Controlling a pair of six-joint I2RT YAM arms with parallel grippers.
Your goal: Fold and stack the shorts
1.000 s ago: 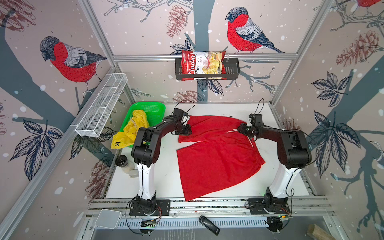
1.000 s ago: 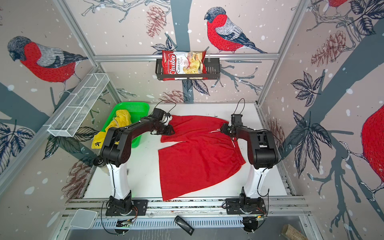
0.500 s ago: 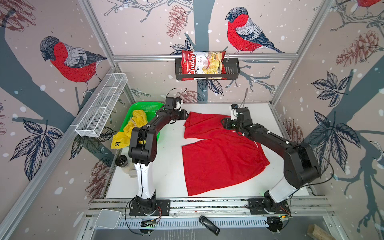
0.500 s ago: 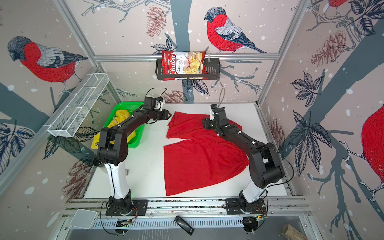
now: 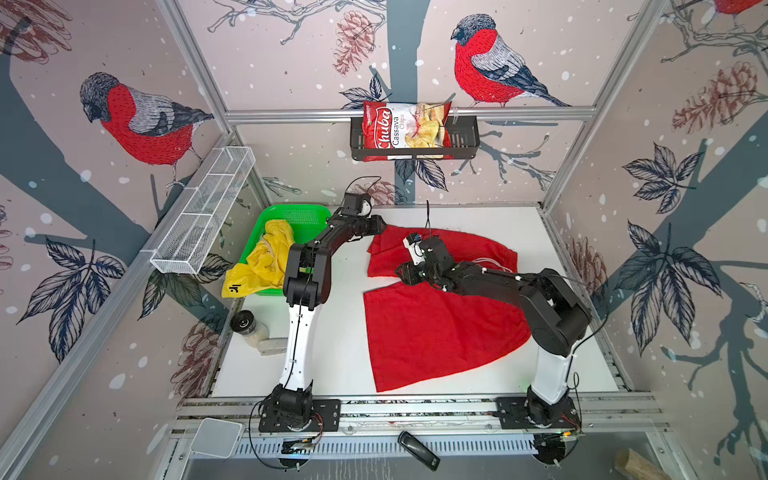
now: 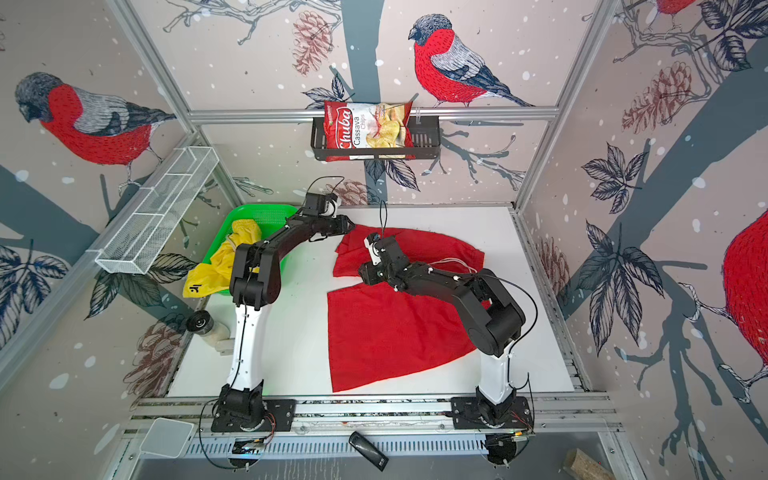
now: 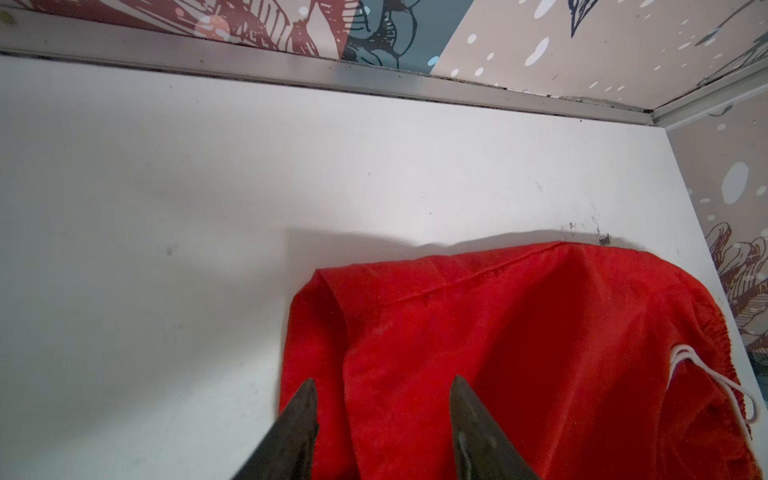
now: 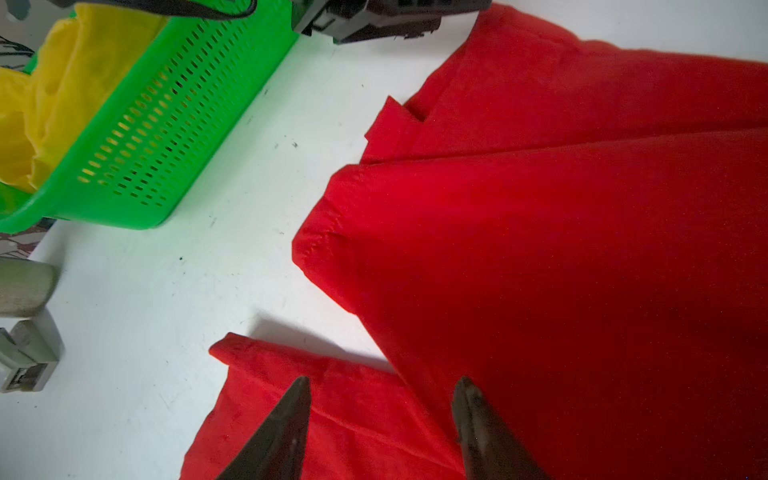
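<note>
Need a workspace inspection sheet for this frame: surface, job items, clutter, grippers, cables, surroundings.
Surface: white table, few dark specks.
Job's things: red shorts spread on table; yellow shorts crumpled in green basket, draped over its rim.
Clutter: black-lidded jar standing by table's left edge.
Grippers: left gripper and right gripper open, above red cloth.
Cables: black cable stands up behind right gripper.
Surroundings: bird-print walls; chips bag in wall rack.

red shorts (image 5: 436,332) — yellow shorts (image 5: 270,257)

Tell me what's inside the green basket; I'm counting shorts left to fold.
Yellow shorts, crumpled, one leg hanging over the near rim of the green basket. Anything beneath them is covered.
</note>
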